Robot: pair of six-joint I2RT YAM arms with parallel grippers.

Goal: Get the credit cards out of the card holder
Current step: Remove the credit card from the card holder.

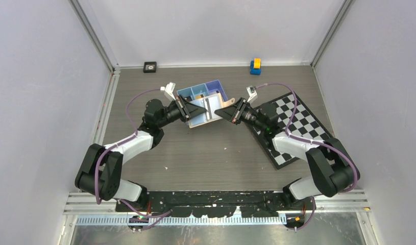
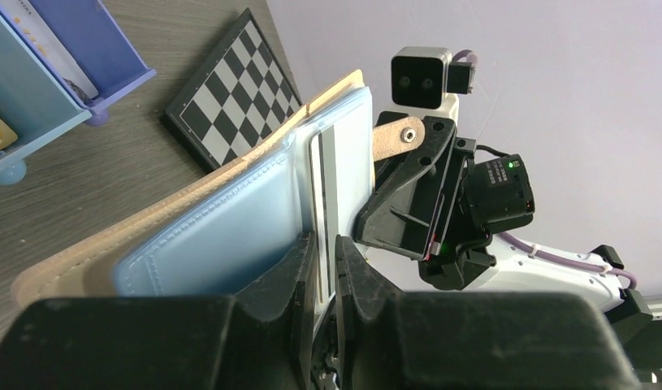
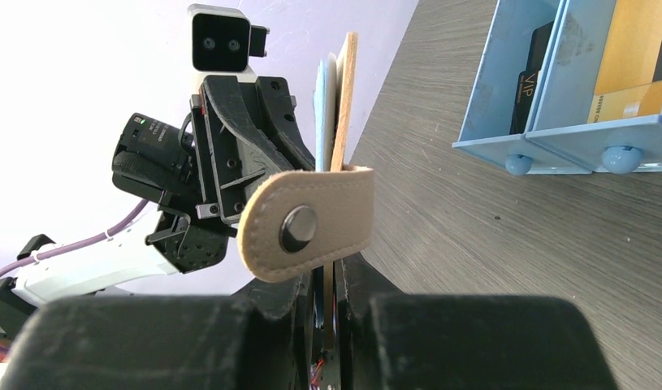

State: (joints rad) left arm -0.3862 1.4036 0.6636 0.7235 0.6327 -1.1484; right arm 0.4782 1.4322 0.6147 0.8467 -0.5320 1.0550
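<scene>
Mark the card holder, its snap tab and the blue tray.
card holder [image 2: 205, 244], left wrist view, on its pale blue inner pocket.
snap tab [image 3: 299, 228], right wrist view, on its stud.
blue tray [image 3: 494, 89], right wrist view, on its outer wall.

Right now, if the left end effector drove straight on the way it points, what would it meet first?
The left end effector would first push into the pale card between its fingers and the card holder around it. Beyond that, the right end effector faces it; depth unclear.

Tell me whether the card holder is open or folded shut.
Open: the card holder shows its pale blue inner pockets, and its snap tab hangs unfastened.
</scene>
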